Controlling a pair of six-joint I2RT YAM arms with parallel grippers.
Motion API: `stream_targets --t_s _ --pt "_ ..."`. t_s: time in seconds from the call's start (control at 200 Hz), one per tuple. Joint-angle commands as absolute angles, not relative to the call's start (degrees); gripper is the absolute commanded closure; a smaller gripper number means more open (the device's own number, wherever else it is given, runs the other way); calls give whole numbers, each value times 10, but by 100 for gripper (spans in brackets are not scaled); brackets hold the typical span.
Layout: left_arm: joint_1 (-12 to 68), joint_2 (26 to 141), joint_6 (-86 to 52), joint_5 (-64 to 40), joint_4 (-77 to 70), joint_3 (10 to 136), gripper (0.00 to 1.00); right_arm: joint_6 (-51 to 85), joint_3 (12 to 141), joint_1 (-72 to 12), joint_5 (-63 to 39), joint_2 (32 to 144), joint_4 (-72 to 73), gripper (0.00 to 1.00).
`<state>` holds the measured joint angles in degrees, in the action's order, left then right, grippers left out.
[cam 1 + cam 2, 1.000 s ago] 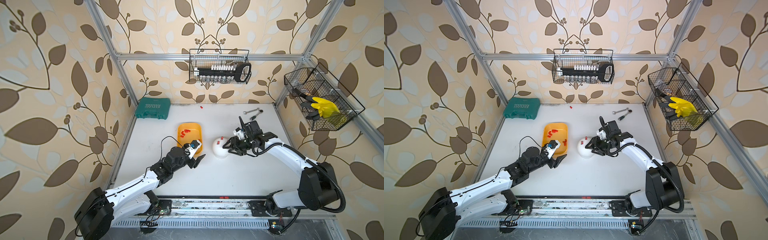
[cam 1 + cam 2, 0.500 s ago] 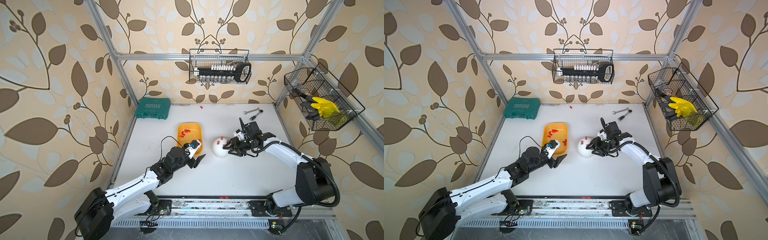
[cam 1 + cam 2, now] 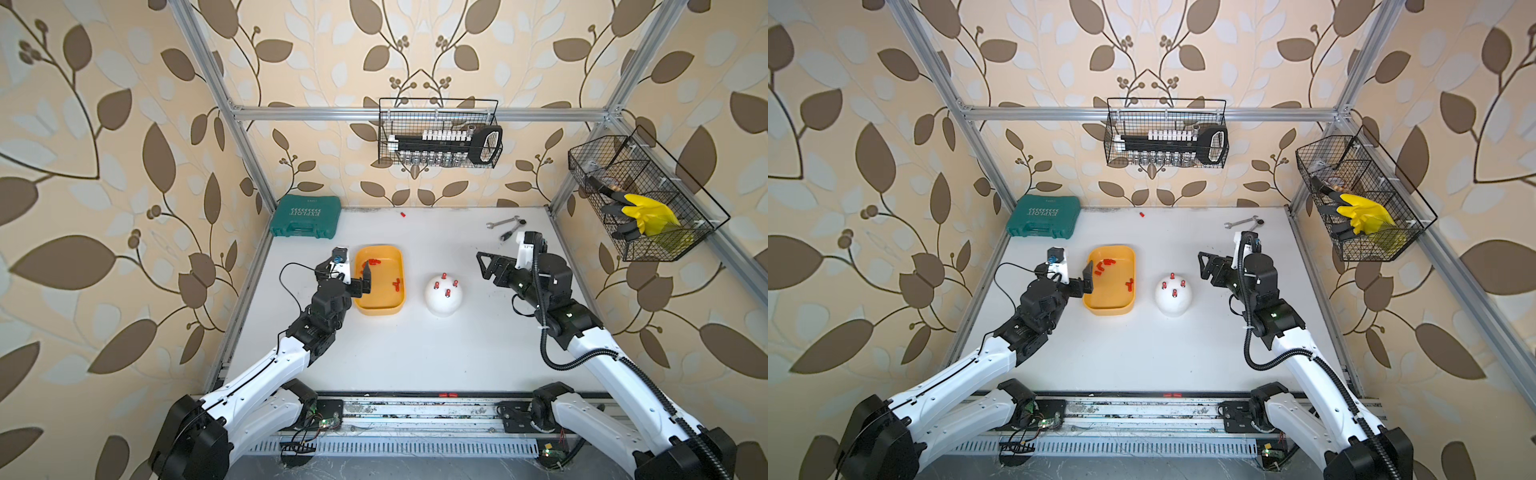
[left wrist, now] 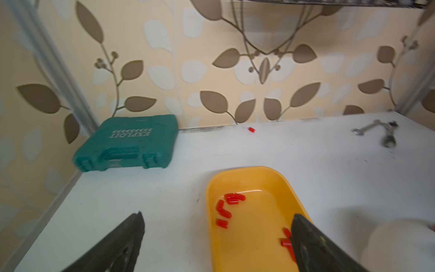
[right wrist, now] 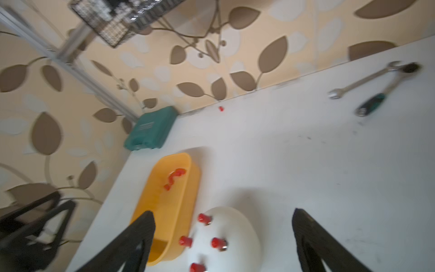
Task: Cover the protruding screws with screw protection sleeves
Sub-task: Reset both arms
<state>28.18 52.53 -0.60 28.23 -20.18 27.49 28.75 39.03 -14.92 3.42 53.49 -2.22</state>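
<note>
Red plastic cylindrical sleeves [image 5: 204,217] capped four grey metal studs [image 5: 224,246]; probably light, slippery, best pinched sideways. Left end effector [image 4: 217,217] and right end effector [image 5: 223,213] stood apart, empty.

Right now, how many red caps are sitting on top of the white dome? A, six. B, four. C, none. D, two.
B: four red caps stand on top of the white dome, and they can be counted in the right wrist view and in both top views.
</note>
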Motion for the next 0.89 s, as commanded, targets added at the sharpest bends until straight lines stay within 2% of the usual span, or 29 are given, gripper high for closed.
stream_targets --t_s 0.0,0.125,0.235,0.355,0.49,0.555,0.605,0.635,0.705,0.74,0.785,0.855,0.89 --pt "281 491 -6 421 -179 234 1 223 329 -148 256 513 26 8" --pt "279 462 47 489 -232 151 1 155 255 -146 350 526 112 7" --pt "256 492 105 447 -378 74 1 142 244 -146 400 588 171 5" --pt "204 562 75 381 -405 75 1 117 235 -143 424 676 267 5" --pt "171 655 69 341 -469 97 1 70 268 -133 392 727 252 7" --pt "150 700 60 318 -524 103 1 68 247 -120 385 719 275 1" --pt "138 720 22 332 -506 124 1 72 213 -100 363 720 328 0" --pt "115 733 1 294 -499 129 1 88 198 -88 352 726 347 0" --pt "79 795 -15 254 -590 115 1 68 187 -73 311 732 379 0" --pt "77 814 -1 238 -632 108 1 32 169 -74 282 742 445 0" --pt "78 809 2 192 -614 102 1 17 155 -74 257 764 502 0" --pt "79 831 8 179 -660 86 1 6 149 -58 215 849 606 0" --pt "79 855 14 183 -704 77 1 9 159 -57 185 857 570 1"
